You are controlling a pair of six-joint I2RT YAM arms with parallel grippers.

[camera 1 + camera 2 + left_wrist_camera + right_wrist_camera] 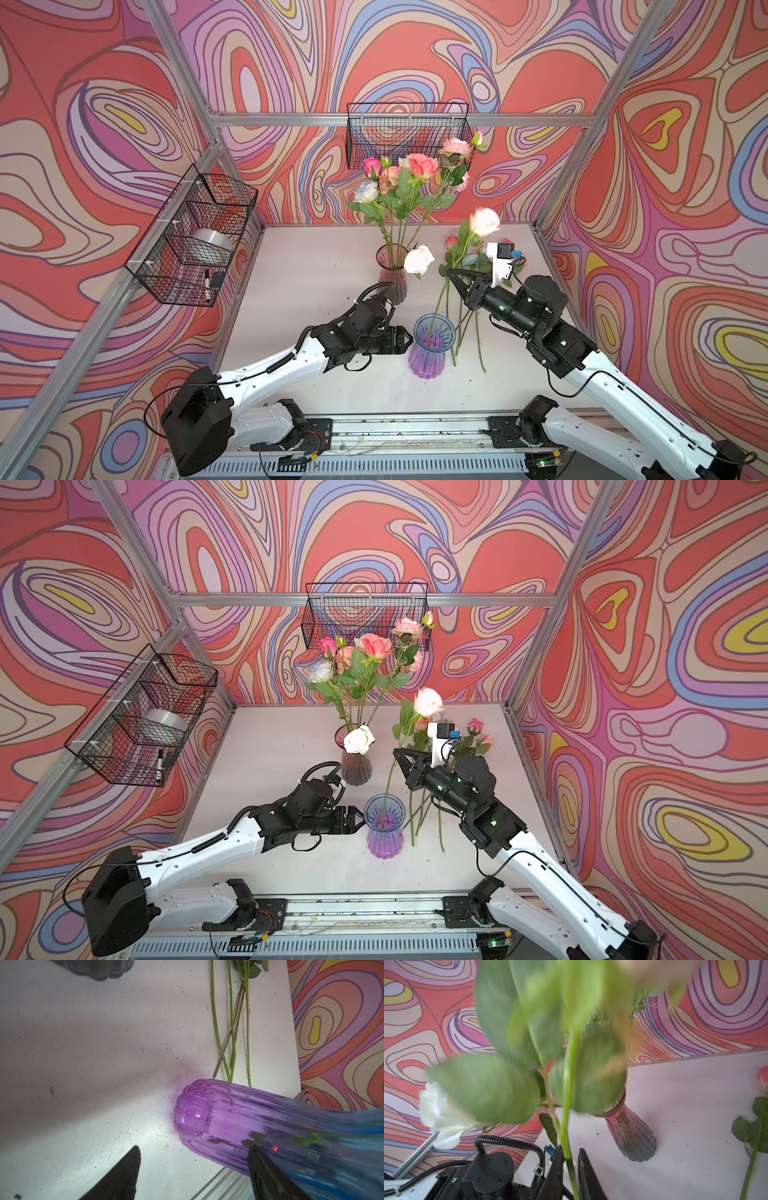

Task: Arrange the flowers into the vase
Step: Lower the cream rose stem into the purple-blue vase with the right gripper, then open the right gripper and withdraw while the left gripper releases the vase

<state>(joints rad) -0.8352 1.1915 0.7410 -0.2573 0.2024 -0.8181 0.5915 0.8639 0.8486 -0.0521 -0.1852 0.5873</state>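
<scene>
- Top views both show the table (316,270), with the purple vase (430,353) upright near its front middle.
- Behind the purple vase stands a dark vase (392,282) holding a bunch of pink, coral and pale roses (409,183). A drooping white rose (419,258) hangs by its mouth.
- The tall white rose (484,221) rises above and behind the purple vase, and its stem slants down into that vase's mouth. Its head is blurred.
- The loose flowers (760,1106) lie flat on the table just right of the purple vase.
- The right gripper (570,1150) sits above the purple vase with the tall white rose's stem running between its fingers. They stand narrowly parted: the stem lies against one, and a sliver of table shows beside the other, so there is no pinch.
- The left gripper (195,1147) is just left of the purple vase and spread wide. One finger is at the vase's wall and the other over bare table. Whether it touches the vase cannot be told.
</scene>
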